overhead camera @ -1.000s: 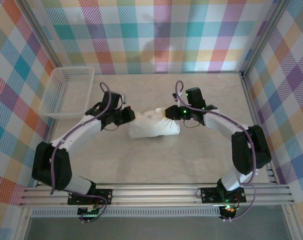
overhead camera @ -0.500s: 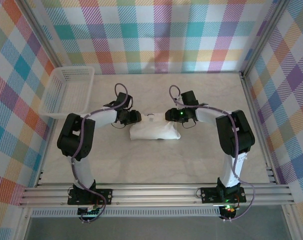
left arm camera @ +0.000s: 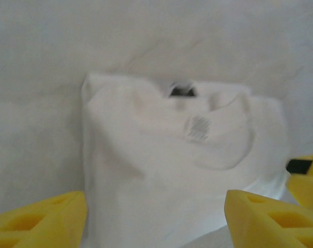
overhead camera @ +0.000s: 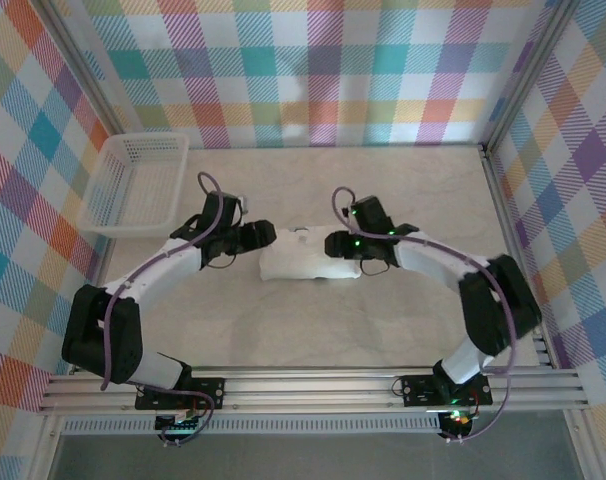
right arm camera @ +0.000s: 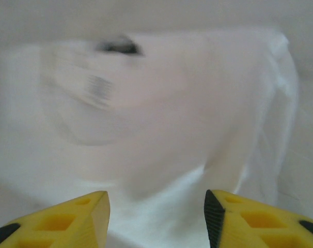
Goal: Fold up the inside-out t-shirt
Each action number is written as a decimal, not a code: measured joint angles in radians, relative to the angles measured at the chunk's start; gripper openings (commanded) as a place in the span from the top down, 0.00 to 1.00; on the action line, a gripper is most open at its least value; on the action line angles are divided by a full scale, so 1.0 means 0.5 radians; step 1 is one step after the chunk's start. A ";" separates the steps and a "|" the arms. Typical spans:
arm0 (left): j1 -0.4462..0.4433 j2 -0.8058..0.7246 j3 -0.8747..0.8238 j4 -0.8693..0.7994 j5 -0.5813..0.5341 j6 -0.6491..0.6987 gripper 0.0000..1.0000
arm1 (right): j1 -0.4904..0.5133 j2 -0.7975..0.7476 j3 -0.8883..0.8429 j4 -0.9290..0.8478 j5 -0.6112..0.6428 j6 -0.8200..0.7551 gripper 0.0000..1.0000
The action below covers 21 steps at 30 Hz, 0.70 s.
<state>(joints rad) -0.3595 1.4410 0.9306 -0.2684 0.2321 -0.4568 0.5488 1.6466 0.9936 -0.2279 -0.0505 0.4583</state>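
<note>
The inside-out t-shirt lies folded into a small white rectangle at the table's middle; its neck opening and a faint grey label mark face up. My left gripper sits at the shirt's left end, open, with yellow fingers spread wide over the cloth. At the shirt's right end my right gripper is open too, its fingers hanging above the white fabric with nothing pinched between them.
A white plastic mesh basket stands at the back left of the pale table. Metal frame posts and checked walls close in the left, right and far sides.
Both arms have shifted pose while staying at the shirt's ends; the left elbow swung out and the right elbow dropped outward. The shirt bundle looks a little flatter.
</note>
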 measured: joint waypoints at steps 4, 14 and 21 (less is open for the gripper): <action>-0.001 0.031 -0.119 -0.058 -0.009 -0.028 0.27 | -0.012 0.194 0.000 -0.120 0.169 0.019 0.46; -0.158 0.443 -0.092 0.199 0.291 -0.200 0.54 | -0.040 -0.253 0.025 -0.275 0.029 0.240 0.35; -0.504 1.136 0.607 0.374 0.396 -0.455 0.59 | -0.493 -0.574 -0.116 -0.566 -0.037 0.822 0.35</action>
<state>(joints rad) -0.6113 2.0090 1.2343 -0.0814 0.4301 -0.6846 0.3023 1.3598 0.9356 -0.5110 -0.0692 0.8696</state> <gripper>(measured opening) 0.397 0.651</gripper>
